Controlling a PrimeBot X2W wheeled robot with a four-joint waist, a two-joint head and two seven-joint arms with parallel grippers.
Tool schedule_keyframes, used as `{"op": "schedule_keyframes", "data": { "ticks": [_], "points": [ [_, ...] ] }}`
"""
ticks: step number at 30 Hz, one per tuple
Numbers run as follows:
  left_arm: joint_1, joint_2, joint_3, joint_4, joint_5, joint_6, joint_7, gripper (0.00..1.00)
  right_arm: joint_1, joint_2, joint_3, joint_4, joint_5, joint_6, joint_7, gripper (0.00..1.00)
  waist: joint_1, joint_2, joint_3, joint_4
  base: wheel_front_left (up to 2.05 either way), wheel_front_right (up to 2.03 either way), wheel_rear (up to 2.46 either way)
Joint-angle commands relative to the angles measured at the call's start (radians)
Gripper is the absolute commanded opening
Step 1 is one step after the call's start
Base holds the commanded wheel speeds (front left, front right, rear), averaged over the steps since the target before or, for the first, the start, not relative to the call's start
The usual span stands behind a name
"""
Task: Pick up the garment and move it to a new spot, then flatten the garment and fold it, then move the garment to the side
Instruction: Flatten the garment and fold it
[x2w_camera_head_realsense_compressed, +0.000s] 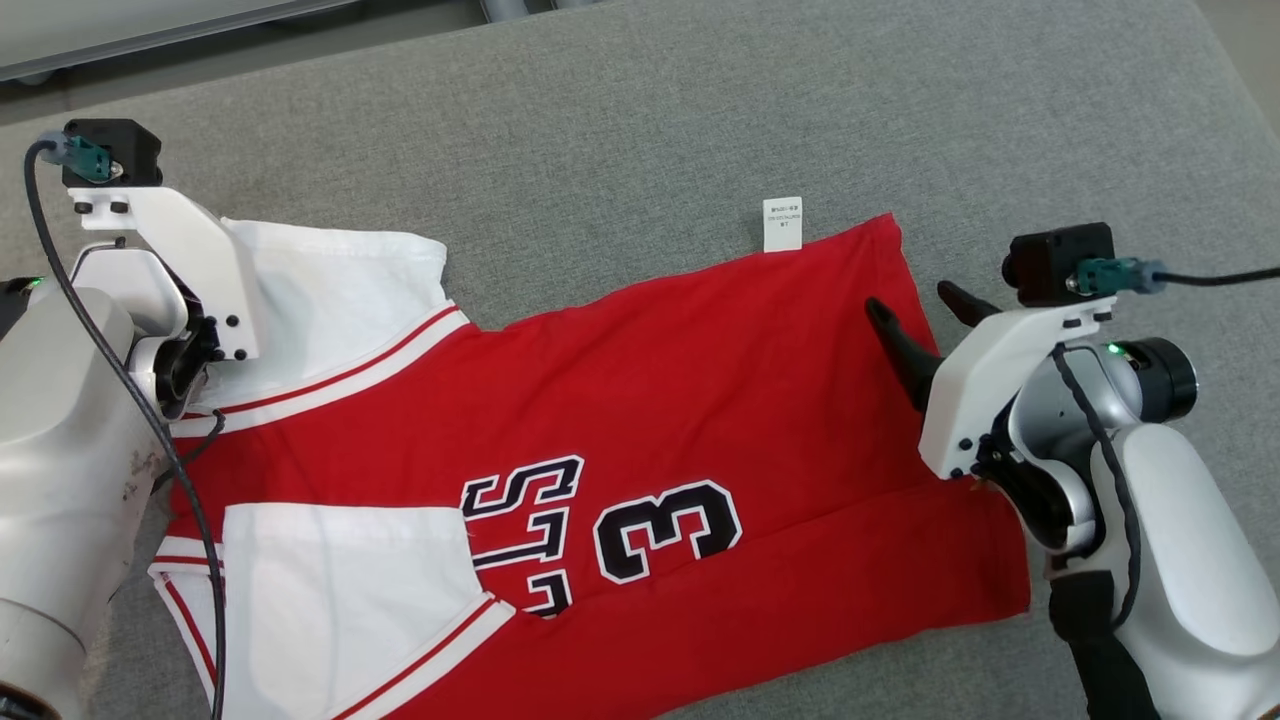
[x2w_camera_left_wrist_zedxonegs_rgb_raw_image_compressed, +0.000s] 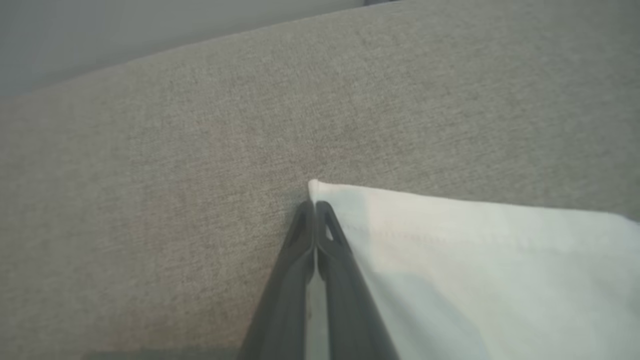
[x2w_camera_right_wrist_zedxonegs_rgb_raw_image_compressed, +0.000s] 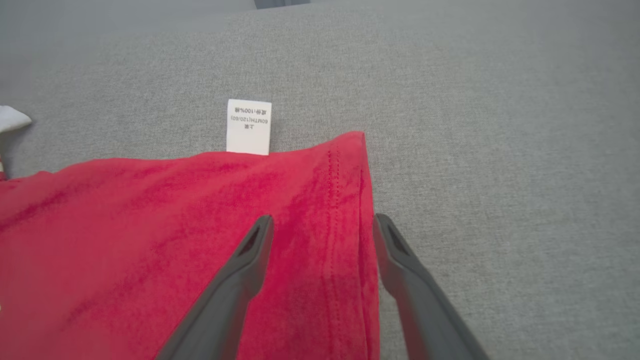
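The red jersey (x2w_camera_head_realsense_compressed: 700, 400), white-sleeved with black-and-white lettering, is lying folded lengthwise and mostly flat across the near half of the grey fabric surface (x2w_camera_head_realsense_compressed: 640, 130), its white label (x2w_camera_head_realsense_compressed: 783, 223) sticking out toward the far edge.

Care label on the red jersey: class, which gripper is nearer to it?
Right. The right gripper straddles the red hem just short of the label, open. The left gripper is shut on the white sleeve, at the jersey's opposite end.
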Motion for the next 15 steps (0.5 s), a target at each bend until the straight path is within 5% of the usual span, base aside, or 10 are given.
{"op": "schedule_keyframes", "data": {
  "ticks": [1, 15],
  "points": [
    [0.006, 0.005, 0.006, 0.023, -0.013, -0.002, 0.008, 0.00, -0.030, -0.006, -0.001, 0.013, -0.013, 0.000, 0.011, 1.00, 0.0000, 0.0000, 0.001, 0.002, 0.00, 0.00, 0.00],
    [-0.017, -0.015, 0.004, 0.030, -0.030, -0.044, 0.000, 0.00, -0.274, -0.057, -0.013, 0.319, -0.184, 0.000, 0.095, 1.00, 0.0000, 0.0000, -0.003, 0.065, 0.00, 0.00, 0.00]
  ]
}}
